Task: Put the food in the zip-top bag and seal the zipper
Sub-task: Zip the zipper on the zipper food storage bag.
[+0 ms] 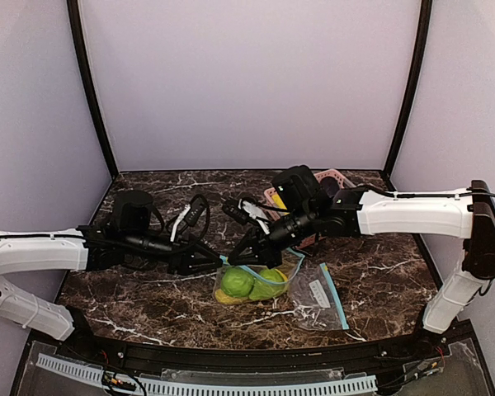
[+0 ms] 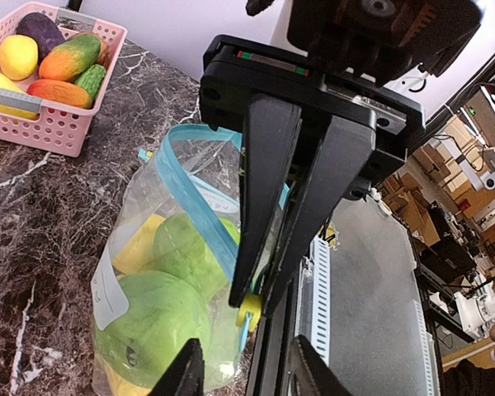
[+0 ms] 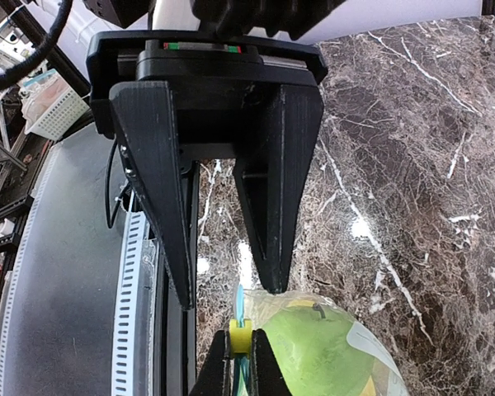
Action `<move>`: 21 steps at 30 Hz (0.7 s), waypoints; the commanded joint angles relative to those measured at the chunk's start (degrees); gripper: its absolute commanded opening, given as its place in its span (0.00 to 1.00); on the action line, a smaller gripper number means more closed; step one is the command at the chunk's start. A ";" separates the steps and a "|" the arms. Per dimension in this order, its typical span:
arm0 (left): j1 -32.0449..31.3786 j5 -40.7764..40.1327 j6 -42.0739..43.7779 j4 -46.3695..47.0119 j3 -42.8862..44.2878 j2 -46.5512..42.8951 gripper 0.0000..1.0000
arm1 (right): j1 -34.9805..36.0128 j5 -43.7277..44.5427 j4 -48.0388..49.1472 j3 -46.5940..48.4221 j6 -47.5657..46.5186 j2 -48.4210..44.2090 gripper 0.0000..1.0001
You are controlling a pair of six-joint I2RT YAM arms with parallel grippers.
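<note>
Marble table (image 1: pixel 379 272), lilac walls. Right gripper (image 2: pixel 254 299) clamped on yellow slider (image 3: pixel 240 334) at left end of bag's (image 1: pixel 297 309) blue zipper (image 2: pixel 194 194). Left gripper (image 3: pixel 228 289) just beside it, jaws apart, holding nothing. Bag lies near-centre, green and yellow food (image 2: pixel 161 318) inside, zipper looped open. White label (image 2: pixel 107 290) on bag, writing unreadable. More food in pink basket (image 2: pixel 62 128), far right.

Bag (image 1: pixel 313 293): on the table (image 1: pixel 388 272), front centre.
Food (image 1: pixel 246 283): inside the bag, along its front, filling most of its width.
Basket (image 1: pixel 337 175): behind the bag, to the right, with other food (image 2: pixel 70 56) in it.
Right gripper (image 3: pixel 241 340): at the bag's left edge, opposite the left gripper (image 3: pixel 229 293).
</note>
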 commanded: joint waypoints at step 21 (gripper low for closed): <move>-0.90 -5.70 -2.01 6.36 -2.52 -1.65 0.01 | -0.51 2.56 -3.31 -1.57 -1.29 -2.67 0.00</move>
